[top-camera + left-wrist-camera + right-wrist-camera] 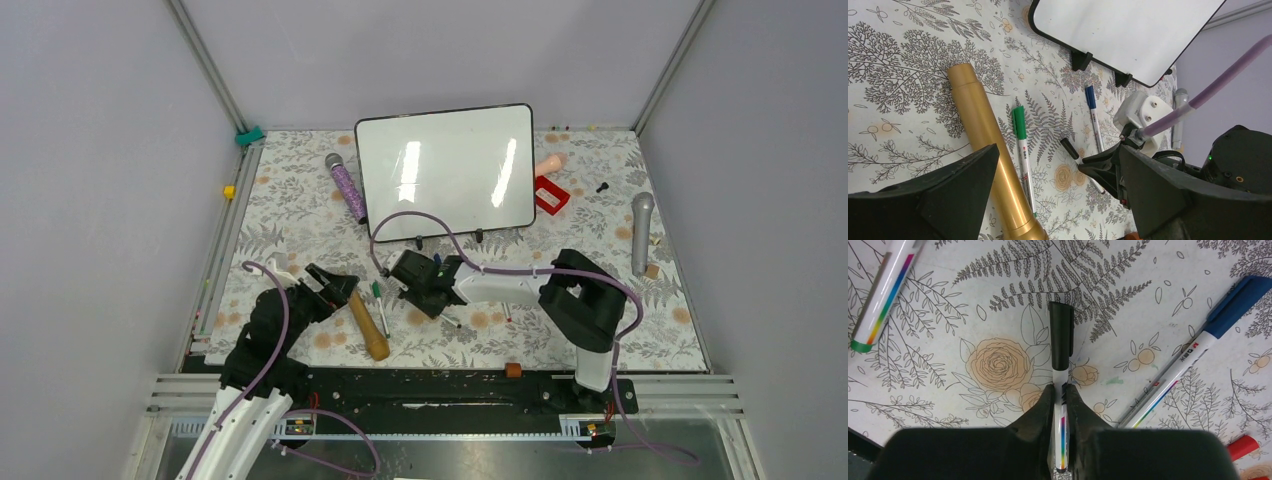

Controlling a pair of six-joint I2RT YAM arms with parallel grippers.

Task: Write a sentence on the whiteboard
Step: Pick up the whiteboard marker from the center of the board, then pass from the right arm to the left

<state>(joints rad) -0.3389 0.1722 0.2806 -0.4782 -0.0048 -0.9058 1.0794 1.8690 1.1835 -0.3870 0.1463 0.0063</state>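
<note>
The brand print on the blue marker (1184, 361) reads "M&G"

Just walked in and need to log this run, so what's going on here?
The right claw is shut on a black-capped marker down on the flowered table, cap on. The left claw hangs open near the gold microphone and green marker, holding nothing. The whiteboard stands at the back with no writing visible, so writing has not begun.
</note>
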